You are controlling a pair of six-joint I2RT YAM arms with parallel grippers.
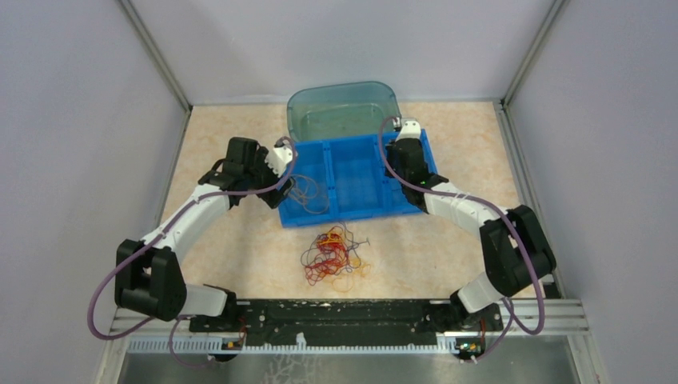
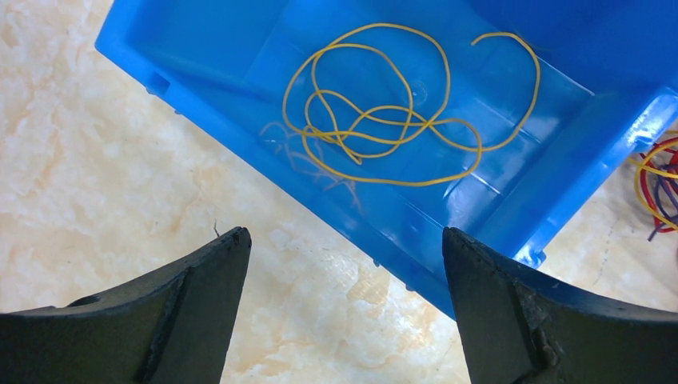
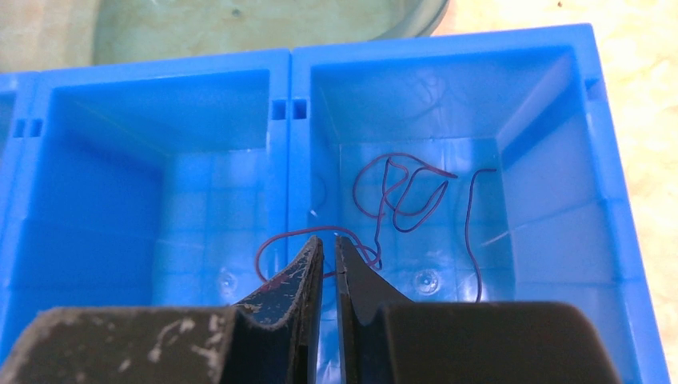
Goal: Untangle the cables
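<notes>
The cables [image 1: 334,254] lie as a clump of yellow-orange, red and dark strands on the table in front of the blue tray [image 1: 356,210]; the clump's edge shows in the left wrist view [image 2: 660,188]. A loose yellow cable [image 2: 384,120] lies in the tray's left compartment. My left gripper [image 2: 344,236] is open and empty, above the table beside the tray's left wall [image 2: 448,264]. My right gripper [image 3: 328,240] hangs over the right compartment, jaws almost closed on a dark red-purple cable [image 3: 400,196] whose rest lies on the compartment floor.
The blue tray [image 3: 288,108] has three compartments; the middle one [image 3: 192,216] holds nothing I can see. A clear teal tub [image 1: 344,108] stands behind the tray. Grey walls and metal rails enclose the table.
</notes>
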